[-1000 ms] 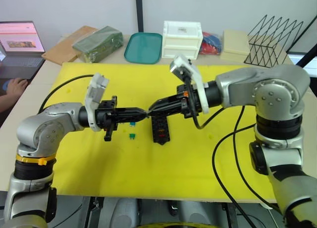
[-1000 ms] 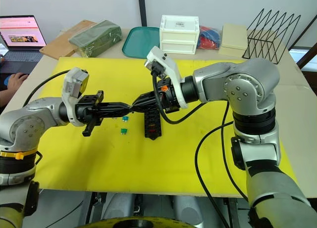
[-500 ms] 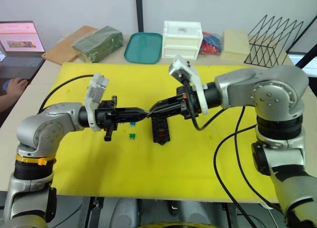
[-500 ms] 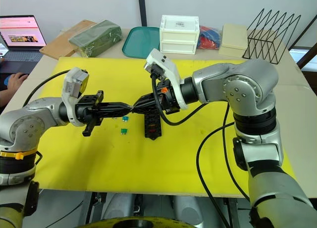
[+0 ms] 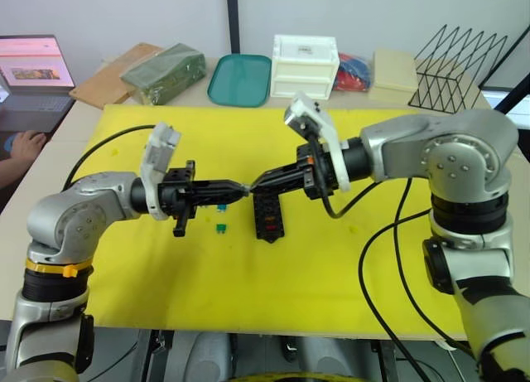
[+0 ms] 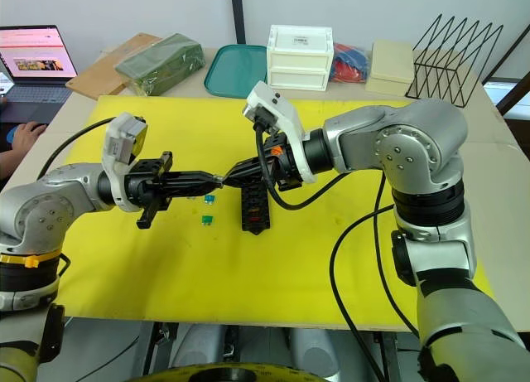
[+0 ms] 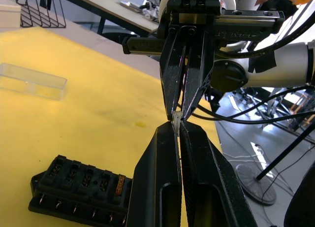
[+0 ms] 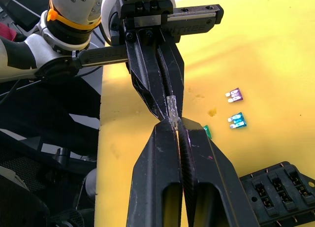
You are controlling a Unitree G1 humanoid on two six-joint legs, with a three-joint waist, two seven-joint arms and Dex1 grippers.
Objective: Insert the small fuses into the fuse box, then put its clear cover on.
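On the yellow mat (image 5: 166, 266) covering my counter, almost nothing has moved over the last second: my left gripper (image 5: 243, 189) and right gripper (image 5: 255, 186) still meet tip to tip, both sets of fingers pinched shut on one pale grey fuse (image 8: 173, 108), so the handover is unfinished. It hangs above the fuse box (image 5: 268, 217); the clear cover (image 7: 30, 80) lies apart.

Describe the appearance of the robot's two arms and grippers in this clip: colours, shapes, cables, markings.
Both arms are silver-grey metal with rounded joint housings and black bands. A white camera module sits on each wrist. The left gripper and right gripper each have two long, tapering black fingers. Black cables loop from each forearm; the left arm has an orange-yellow ring near its base.
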